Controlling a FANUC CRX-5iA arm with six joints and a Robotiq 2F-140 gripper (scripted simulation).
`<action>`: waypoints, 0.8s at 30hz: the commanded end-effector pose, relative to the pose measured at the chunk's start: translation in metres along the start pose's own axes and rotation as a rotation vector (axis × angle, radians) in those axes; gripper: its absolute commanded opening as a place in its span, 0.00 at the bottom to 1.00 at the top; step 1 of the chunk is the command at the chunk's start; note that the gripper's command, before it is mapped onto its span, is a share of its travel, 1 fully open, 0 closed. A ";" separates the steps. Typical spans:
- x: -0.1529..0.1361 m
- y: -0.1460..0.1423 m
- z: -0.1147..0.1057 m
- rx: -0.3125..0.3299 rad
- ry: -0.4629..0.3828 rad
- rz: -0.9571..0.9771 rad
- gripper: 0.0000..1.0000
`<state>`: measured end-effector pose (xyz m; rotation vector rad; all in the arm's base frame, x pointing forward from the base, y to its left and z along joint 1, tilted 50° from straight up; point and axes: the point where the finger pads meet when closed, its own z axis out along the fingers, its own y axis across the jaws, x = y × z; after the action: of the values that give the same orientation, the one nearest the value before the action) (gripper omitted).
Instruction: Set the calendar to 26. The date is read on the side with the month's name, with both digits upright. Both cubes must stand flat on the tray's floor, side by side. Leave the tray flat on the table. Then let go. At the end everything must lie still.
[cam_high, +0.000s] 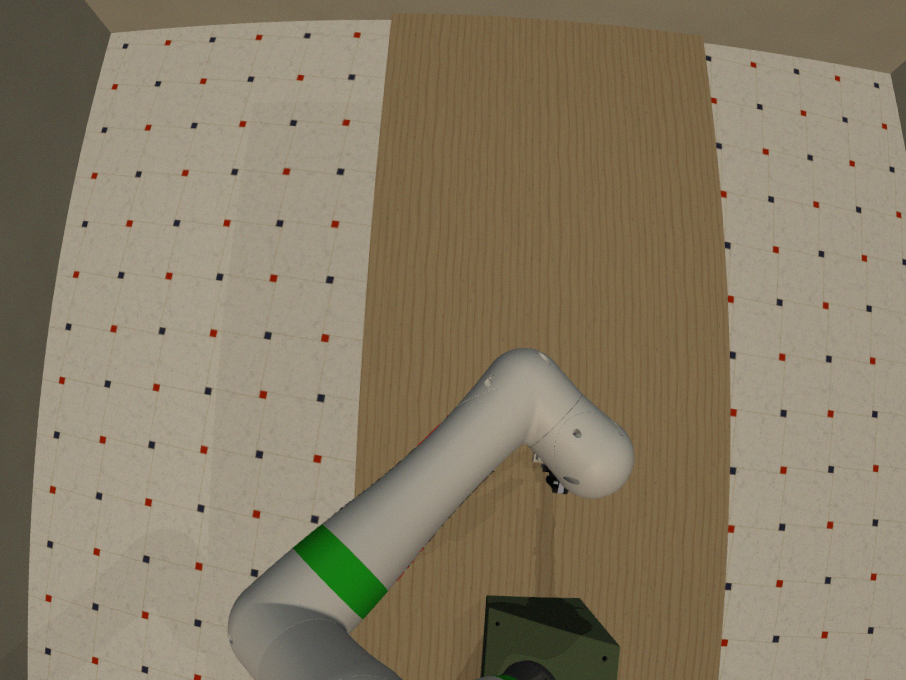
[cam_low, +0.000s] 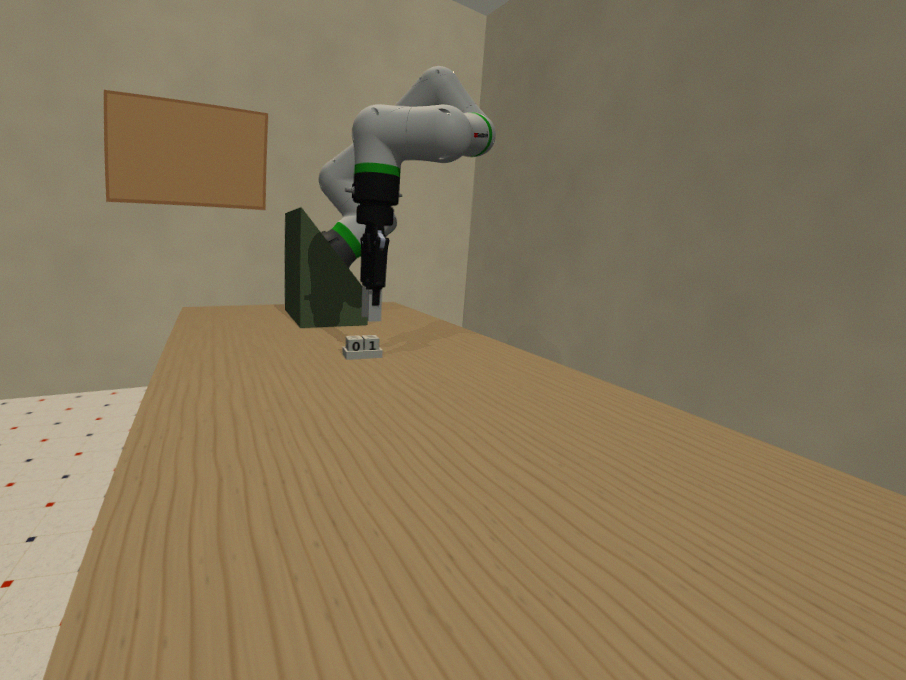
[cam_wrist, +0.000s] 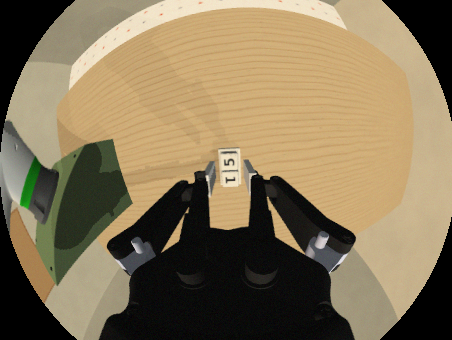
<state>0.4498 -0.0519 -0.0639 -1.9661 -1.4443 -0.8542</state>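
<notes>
The small white calendar tray (cam_low: 362, 355) lies flat on the wooden table (cam_low: 439, 475), near the arm's base. Two white cubes stand in it side by side: the left cube (cam_low: 354, 344) shows 0 and the right cube (cam_low: 371, 344) shows 1 toward the exterior camera. In the wrist view the pair of cubes (cam_wrist: 229, 168) shows from above, with 5 and 1 on the top faces. My gripper (cam_low: 374, 311) (cam_wrist: 229, 168) points straight down, a little above the cubes. Its fingers are partly open and nothing is between them. In the top view the arm hides the calendar.
The dark green base block (cam_low: 314, 274) (cam_high: 548, 636) (cam_wrist: 87, 203) stands just behind the calendar. The table runs long toward the exterior camera, with tiled floor (cam_high: 204, 292) on both sides. A wall stands close on the right in the exterior view.
</notes>
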 end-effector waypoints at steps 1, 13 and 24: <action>0.000 0.000 -0.011 0.000 0.000 0.000 0.29; 0.000 0.000 -0.031 0.000 0.000 0.000 1.00; 0.000 0.000 -0.031 0.000 0.000 0.000 1.00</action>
<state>0.4447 -0.0743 -0.0441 -1.9655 -1.4442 -0.8545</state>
